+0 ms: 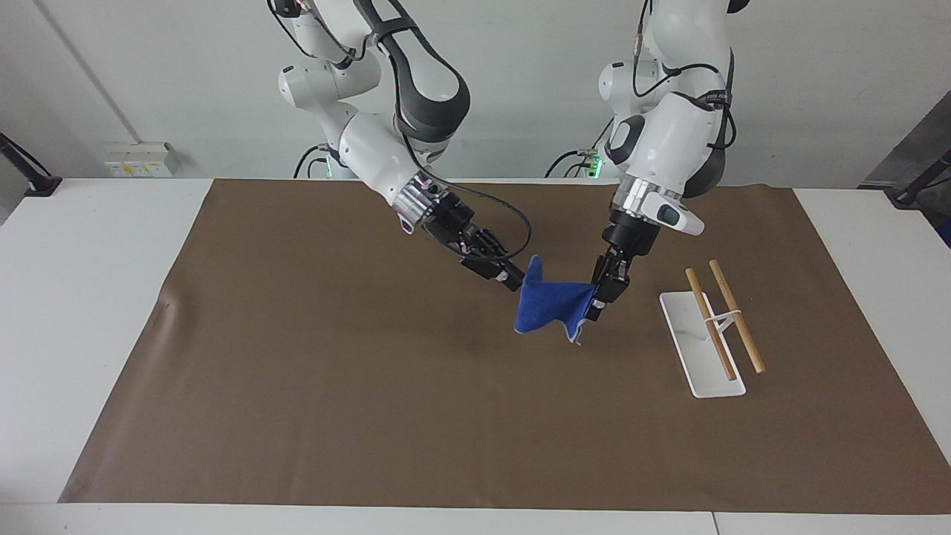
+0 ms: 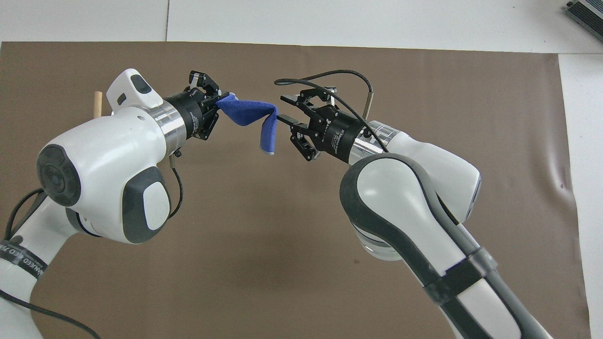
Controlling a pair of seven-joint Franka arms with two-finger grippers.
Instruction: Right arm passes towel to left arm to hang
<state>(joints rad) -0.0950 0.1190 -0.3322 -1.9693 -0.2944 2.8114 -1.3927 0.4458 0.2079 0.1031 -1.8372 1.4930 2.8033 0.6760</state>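
Handover: towel (image 1: 553, 308) aloft over the brown mat (image 1: 297, 371), hung from one corner.

Left gripper (image 1: 599, 291) is clamped on that corner; the cloth droops toward the right gripper (image 1: 513, 281), fingers parted, just beside it. The hanging rack (image 1: 702, 345) stands toward the left arm's end.

Towel (image 1: 553, 306) hangs over the mat (image 1: 334, 386), between both hands.

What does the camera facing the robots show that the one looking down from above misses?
Only the facing view shows the whole white rack with both wooden rods and the arms' bases. Only the overhead view shows the right end effector with its fingers apart beside the towel's drooping corner. Both show the left end effector shut on the towel, above the brown mat.
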